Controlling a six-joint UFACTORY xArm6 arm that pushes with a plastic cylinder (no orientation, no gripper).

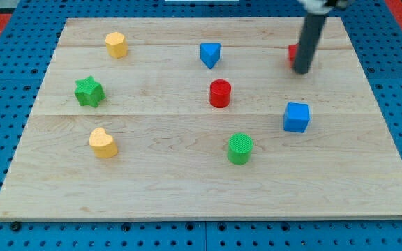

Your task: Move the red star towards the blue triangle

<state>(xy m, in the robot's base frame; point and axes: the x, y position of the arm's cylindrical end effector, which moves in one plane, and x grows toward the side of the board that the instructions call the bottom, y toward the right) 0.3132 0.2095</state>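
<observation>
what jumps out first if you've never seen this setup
The dark rod coming down at the view's top right draws the eye first; my tip sits right in front of a red block that it mostly hides. Next are the red cylinder near the board's middle and the blue triangle just above it.

A straight dark grey rod, white-collared above, ends in my tip (301, 70).
</observation>
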